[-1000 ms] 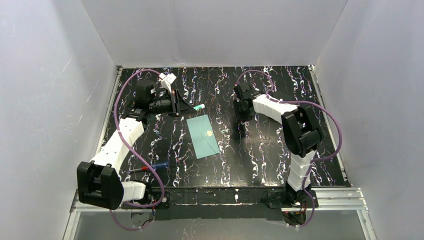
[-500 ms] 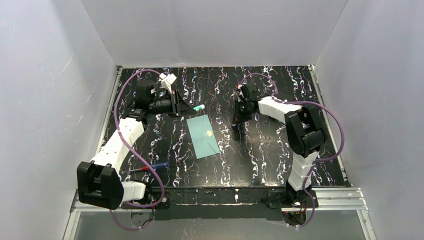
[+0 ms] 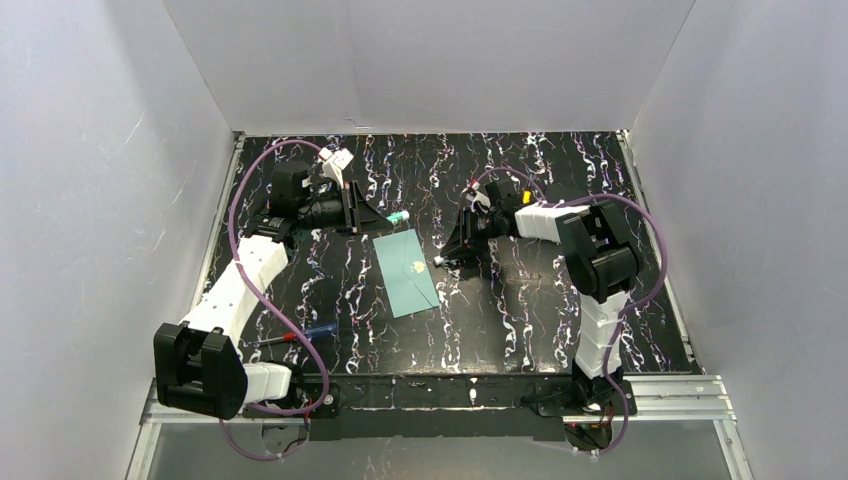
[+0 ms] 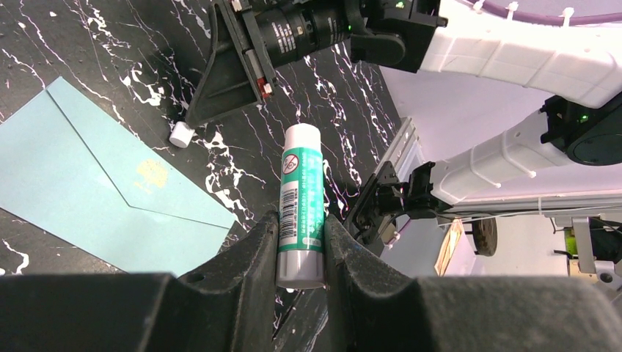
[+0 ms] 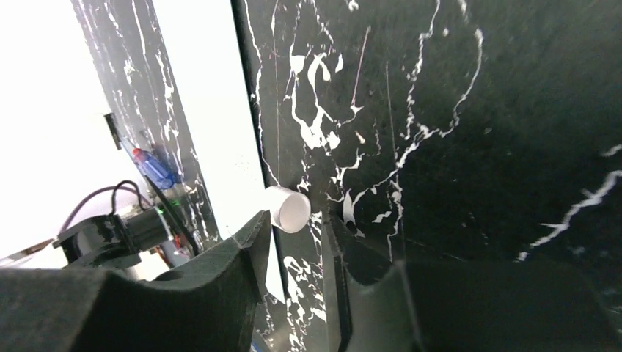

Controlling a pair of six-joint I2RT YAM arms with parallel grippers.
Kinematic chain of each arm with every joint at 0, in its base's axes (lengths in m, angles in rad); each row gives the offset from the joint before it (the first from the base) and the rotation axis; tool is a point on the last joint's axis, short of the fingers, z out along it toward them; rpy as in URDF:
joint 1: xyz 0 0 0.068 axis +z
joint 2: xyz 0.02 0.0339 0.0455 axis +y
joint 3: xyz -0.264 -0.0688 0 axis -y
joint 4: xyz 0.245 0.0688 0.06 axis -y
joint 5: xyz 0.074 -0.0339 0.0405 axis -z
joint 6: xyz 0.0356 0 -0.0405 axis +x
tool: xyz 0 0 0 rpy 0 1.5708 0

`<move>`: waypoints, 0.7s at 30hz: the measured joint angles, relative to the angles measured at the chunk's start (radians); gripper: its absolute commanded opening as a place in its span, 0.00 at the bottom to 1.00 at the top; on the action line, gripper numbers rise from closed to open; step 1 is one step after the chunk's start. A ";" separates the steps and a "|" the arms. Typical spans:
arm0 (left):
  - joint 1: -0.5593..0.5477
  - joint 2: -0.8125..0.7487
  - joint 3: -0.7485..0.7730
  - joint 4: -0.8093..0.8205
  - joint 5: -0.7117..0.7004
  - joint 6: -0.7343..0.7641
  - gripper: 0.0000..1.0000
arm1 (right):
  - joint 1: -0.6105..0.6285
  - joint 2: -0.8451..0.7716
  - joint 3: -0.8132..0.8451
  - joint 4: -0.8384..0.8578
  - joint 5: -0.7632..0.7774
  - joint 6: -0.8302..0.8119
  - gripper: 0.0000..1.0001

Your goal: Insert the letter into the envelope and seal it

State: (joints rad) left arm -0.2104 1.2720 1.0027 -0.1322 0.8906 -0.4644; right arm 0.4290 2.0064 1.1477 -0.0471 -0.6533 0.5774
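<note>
The pale teal envelope [image 3: 405,270] lies flat mid-table with its flap down and a gold seal [image 4: 152,174] on it. The letter is out of view. My left gripper [image 4: 301,220] hovers behind the envelope's far end, shut on a green-and-white glue stick [image 4: 302,194] with its open end pointing away from me. My right gripper [image 3: 447,255] is low by the envelope's right edge. Its jaws stand apart, and a small white cap [image 5: 287,209] lies on the table just at its fingertips [image 5: 257,224]. The same cap [image 4: 180,134] shows in the left wrist view beside the envelope.
A blue-and-red pen [image 3: 300,335] lies near the front left by the left arm. White walls close off the black marbled table [image 3: 520,320] on three sides. Purple cables loop above both arms.
The right gripper turned and moved a short way left to the envelope's right edge. The white cap now shows at its tips. The left arm and glue stick stayed still.
</note>
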 measured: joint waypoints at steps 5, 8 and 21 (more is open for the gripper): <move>0.000 0.000 0.000 -0.005 0.000 0.000 0.00 | -0.009 0.004 0.068 -0.086 0.054 -0.059 0.41; 0.000 0.000 0.000 -0.005 0.000 0.000 0.00 | -0.011 0.004 0.080 -0.112 0.078 -0.079 0.42; 0.000 -0.017 0.000 -0.058 -0.157 0.018 0.00 | 0.161 -0.185 0.115 -0.209 0.425 -0.291 0.52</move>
State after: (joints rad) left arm -0.2108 1.2549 1.0027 -0.1898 0.7334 -0.4461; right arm 0.5903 1.8214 1.2629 -0.2562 -0.2283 0.2863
